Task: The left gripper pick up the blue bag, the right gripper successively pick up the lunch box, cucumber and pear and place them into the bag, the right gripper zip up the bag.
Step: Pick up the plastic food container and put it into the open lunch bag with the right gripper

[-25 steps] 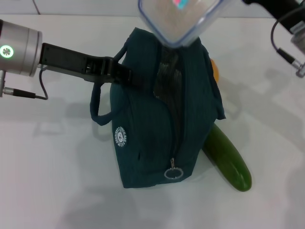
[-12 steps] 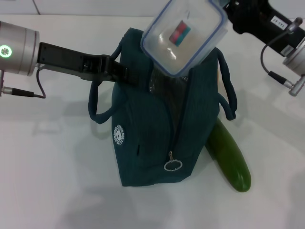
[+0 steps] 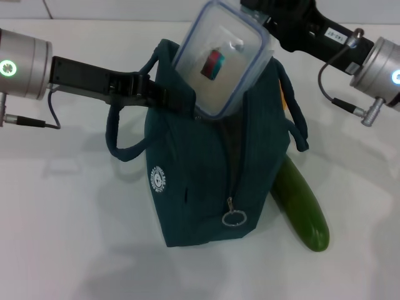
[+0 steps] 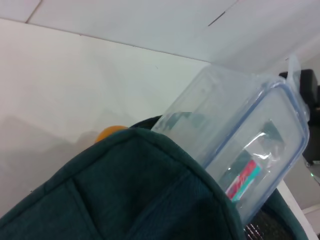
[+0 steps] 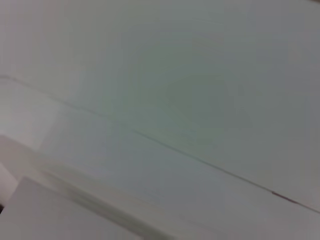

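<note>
The blue bag (image 3: 212, 175) stands upright mid-table with its top zipper open. My left gripper (image 3: 164, 95) is shut on the bag's left top edge by the handle and holds it up. My right gripper (image 3: 265, 19) is shut on the far end of the lunch box (image 3: 219, 59). The box is tilted, with its lower end inside the bag's opening. The cucumber (image 3: 301, 207) lies on the table against the bag's right side. The pear is partly hidden in the head view. In the left wrist view it (image 4: 110, 133) shows beyond the bag's rim (image 4: 125, 195), beside the lunch box (image 4: 240, 145).
The white table (image 3: 75, 212) spreads around the bag. A thin cable (image 3: 37, 124) trails from the left wrist. The right wrist view shows only pale blurred surfaces.
My right gripper has moved down and to the left with the lunch box. The box has tipped steeper and its lower end has gone into the bag's opening. The left gripper has stayed put.
</note>
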Controlling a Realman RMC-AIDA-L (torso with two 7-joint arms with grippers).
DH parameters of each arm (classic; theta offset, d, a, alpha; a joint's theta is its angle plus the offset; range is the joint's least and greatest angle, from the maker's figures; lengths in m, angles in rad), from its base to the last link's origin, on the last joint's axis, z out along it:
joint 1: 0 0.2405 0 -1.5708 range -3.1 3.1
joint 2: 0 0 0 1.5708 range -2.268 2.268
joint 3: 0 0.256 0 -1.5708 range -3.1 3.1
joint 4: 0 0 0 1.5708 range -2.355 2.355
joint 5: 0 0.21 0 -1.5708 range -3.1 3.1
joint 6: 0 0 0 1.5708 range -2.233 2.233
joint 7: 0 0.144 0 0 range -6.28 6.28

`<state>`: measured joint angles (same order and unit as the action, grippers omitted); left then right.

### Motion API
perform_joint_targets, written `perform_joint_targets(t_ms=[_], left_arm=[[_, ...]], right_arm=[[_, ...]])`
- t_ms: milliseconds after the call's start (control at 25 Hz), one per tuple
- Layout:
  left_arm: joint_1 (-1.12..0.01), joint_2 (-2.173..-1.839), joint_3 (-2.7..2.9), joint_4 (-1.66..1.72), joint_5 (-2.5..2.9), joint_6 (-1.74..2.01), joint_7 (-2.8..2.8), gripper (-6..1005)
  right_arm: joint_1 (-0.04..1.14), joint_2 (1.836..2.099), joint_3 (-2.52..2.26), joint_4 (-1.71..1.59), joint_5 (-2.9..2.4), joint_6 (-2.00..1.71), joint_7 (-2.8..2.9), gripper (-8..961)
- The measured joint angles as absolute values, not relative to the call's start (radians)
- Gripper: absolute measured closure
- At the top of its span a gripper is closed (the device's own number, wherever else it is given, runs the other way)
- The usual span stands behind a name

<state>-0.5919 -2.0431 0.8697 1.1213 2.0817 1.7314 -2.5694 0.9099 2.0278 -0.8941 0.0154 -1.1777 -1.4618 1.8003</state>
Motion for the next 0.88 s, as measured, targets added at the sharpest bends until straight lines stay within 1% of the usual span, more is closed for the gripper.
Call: perform_joint_targets(t_ms=[320, 760, 840, 880], left_arm=[[-0.591, -2.041, 0.869, 1.107, 2.082, 1.721, -2.56, 965], [-0.579, -2.03, 0.867, 1.098, 2.081, 1.703, -2.559, 965], [-0.571, -2.027, 0.858, 1.098, 2.081, 1.695, -2.558, 965], [-0.568, -2.026, 0.852, 1.098, 2.081, 1.694, -2.557, 965]], right_arm=[[0.914, 2.028, -0.897, 0.017, -1.195, -1.462, 1.785, 843], [0.903, 2.028, -0.892, 0.004, -1.197, -1.468, 1.784, 725], [0.894, 2.028, -0.897, -0.023, -1.197, -1.48, 1.784, 647], [0.888, 2.028, -0.9, -0.041, -1.197, -1.486, 1.784, 645]])
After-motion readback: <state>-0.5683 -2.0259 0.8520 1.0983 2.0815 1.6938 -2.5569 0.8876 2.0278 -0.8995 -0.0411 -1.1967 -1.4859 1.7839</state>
